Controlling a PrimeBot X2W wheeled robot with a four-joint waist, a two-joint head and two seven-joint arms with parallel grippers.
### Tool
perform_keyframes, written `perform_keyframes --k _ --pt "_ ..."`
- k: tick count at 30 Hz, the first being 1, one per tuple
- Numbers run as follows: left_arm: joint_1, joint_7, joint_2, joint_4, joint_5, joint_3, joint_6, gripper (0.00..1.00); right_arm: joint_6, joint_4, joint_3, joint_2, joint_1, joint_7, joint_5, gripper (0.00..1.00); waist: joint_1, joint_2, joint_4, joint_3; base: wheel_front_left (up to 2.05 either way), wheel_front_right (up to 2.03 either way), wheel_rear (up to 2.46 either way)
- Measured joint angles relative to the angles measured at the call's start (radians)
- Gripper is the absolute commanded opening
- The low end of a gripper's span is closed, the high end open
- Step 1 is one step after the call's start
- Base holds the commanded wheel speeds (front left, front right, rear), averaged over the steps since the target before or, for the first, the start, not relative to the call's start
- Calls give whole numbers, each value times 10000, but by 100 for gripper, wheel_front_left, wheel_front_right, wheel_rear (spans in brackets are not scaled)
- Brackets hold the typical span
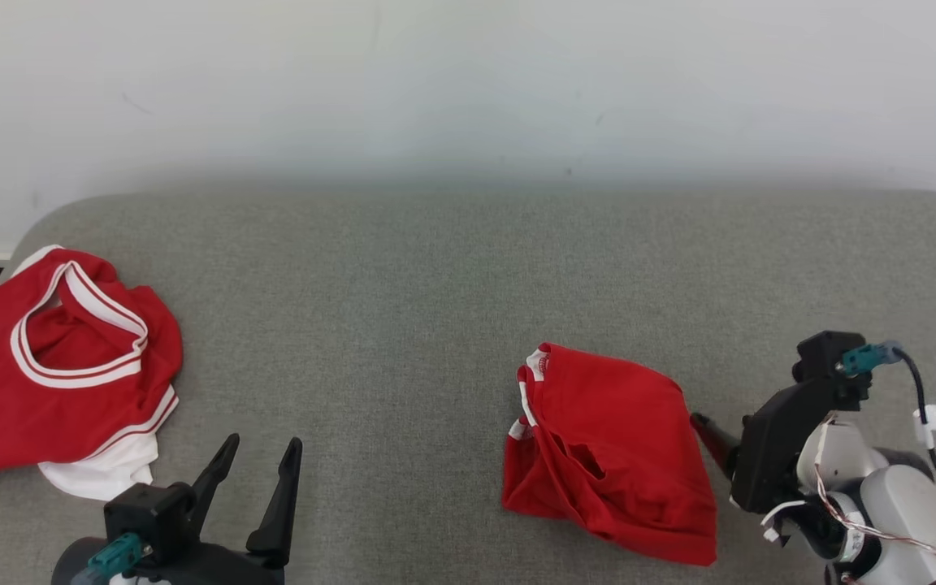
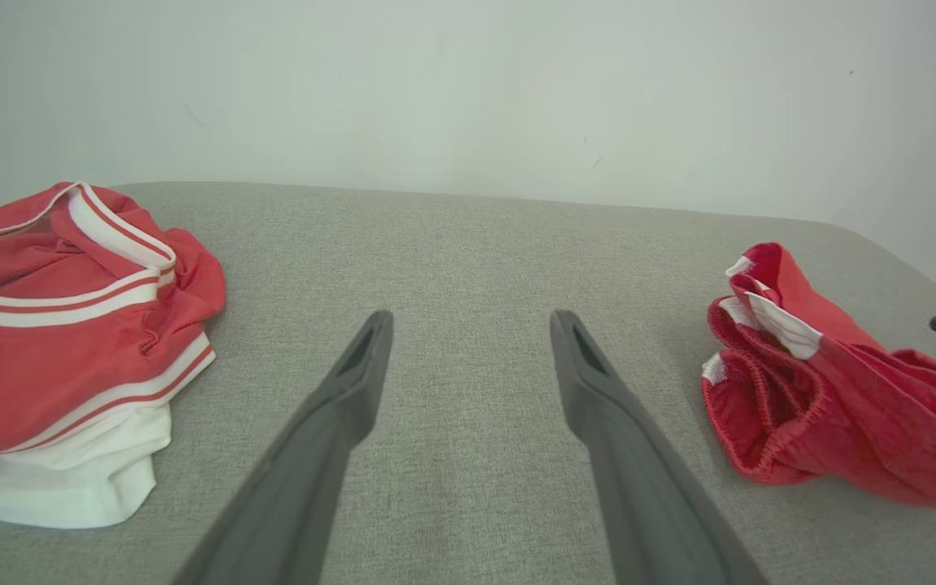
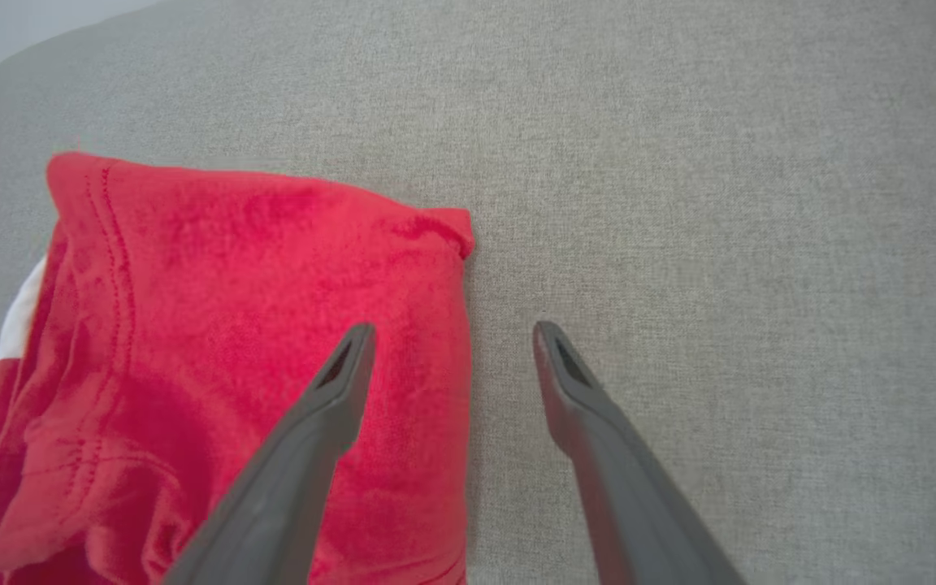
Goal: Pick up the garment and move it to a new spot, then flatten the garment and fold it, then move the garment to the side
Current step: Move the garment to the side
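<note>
Garment [image 1: 610, 455]: red shorts, bunched on grey cushion [image 1: 403, 309] right of centre | right pincer [image 3: 453, 329] apart, straddling its edge; we judge a flattening grasp pending | left pincer [image 1: 264, 443] apart, idle near jersey [image 1: 54, 366]

On the cushion [image 1: 395, 309], shorts [image 1: 614, 455] at right, jersey [image 1: 70, 382] at far left, well apart.
</note>
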Motion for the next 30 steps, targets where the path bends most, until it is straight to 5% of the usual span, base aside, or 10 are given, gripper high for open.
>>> perform_keyframes --k 19,20,22,30 --pt "-729 146 -184 105 61 -228 -104 100 -2 1645 -1168 1275 -220 184 531 100 0 0 444 795 0 0 0" --pt "-802 146 -192 128 61 -234 -107 100 -2 1699 -1195 1304 -295 232 604 48 1 0 484 812 0 0 0" --pt "-895 146 -215 167 61 -232 -109 100 -2 1870 -1175 1323 -444 268 610 0 0 0 564 834 0 0 0" --pt "-891 132 -416 570 54 -286 -113 100 -35 1881 -658 1020 -835 522 38 0 0 0 741 606 0 0 0"
